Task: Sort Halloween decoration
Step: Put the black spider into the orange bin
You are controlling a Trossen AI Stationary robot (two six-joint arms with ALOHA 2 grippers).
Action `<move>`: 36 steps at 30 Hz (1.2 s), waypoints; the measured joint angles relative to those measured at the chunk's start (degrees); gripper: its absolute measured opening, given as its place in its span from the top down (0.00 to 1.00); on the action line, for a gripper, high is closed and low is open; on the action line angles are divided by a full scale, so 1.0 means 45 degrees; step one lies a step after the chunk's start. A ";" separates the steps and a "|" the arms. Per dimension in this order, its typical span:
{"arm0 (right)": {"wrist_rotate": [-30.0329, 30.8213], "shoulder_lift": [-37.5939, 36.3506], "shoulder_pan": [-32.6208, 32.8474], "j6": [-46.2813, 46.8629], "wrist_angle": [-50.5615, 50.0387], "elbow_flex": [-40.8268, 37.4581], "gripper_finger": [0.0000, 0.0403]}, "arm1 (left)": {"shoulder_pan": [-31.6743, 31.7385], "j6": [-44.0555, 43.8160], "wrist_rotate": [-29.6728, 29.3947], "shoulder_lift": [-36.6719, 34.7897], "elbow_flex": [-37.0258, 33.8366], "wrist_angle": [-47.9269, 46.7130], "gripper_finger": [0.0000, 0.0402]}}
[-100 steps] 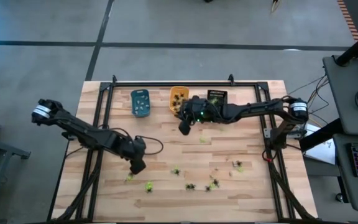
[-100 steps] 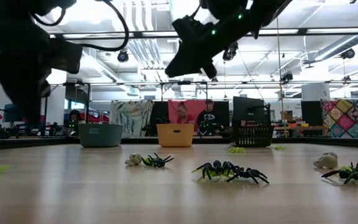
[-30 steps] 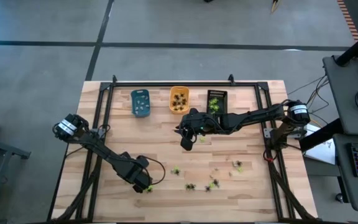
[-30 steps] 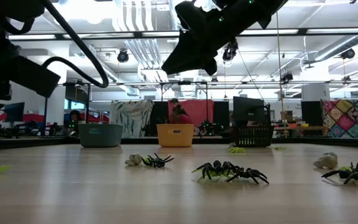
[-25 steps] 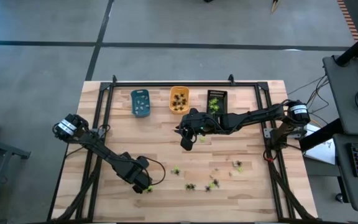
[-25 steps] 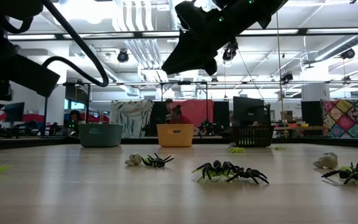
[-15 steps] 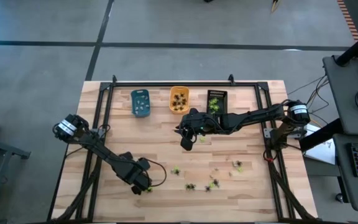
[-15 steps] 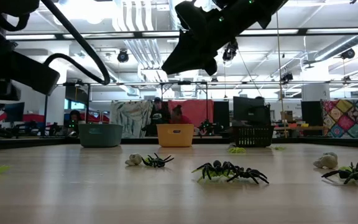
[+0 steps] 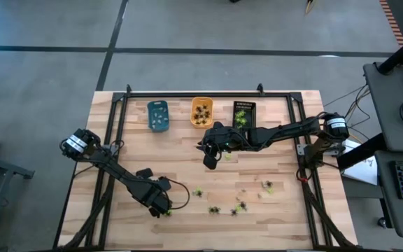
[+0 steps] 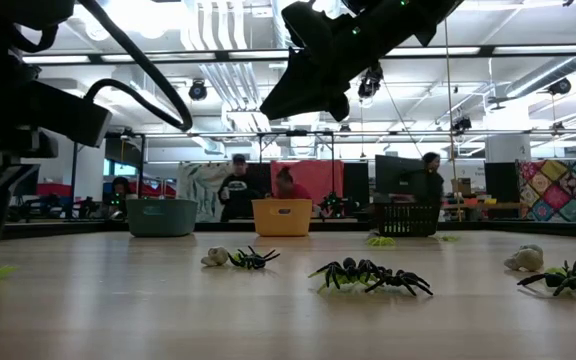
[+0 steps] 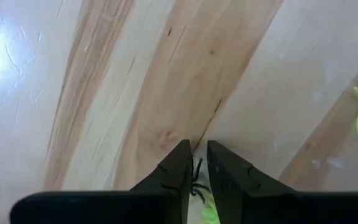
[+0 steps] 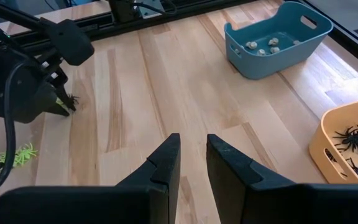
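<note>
Partly sorted: pale figures in the blue plastic tray [image 9: 157, 115], black spiders in the orange tray [image 9: 201, 112], green ones in the black tray [image 9: 243, 113]. Still loose at six o'clock on the wooden table [image 9: 187, 171]: several tiny plastic spiders [image 9: 238, 206]. Left gripper [image 9: 162, 209] at seven o'clock, jaws nearly together on a small black spider [image 11: 196, 180]. Right gripper [image 9: 208, 162] hovering mid-table, jaws narrowly apart, empty.

Grey floor [image 9: 47, 84], ceiling lights [image 10: 208, 25] (bright), people behind.

Overhead and level views share the table [image 9: 187, 175].
</note>
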 joint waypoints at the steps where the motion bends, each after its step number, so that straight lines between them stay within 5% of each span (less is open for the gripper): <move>1: -0.0004 0.0000 0.0000 0.0000 0.0000 -0.0004 0.83 | 0.0000 0.0009 -0.0001 0.0000 0.0003 0.0006 0.91; 15: -0.0004 0.0000 0.0000 -0.0010 -0.0004 -0.0003 0.83 | -0.0048 0.0458 -0.0163 -0.0308 0.0042 0.0024 0.98; 26: -0.0002 0.0000 0.0000 -0.0029 -0.0063 -0.0002 0.83 | -0.1420 0.1634 -0.3204 -0.1068 0.0012 -0.0030 1.00; 36: 0.0000 0.0001 0.0000 -0.0029 -0.0060 -0.0004 0.83 | -0.3765 0.1386 -0.5722 -0.3574 -0.1053 0.0484 1.00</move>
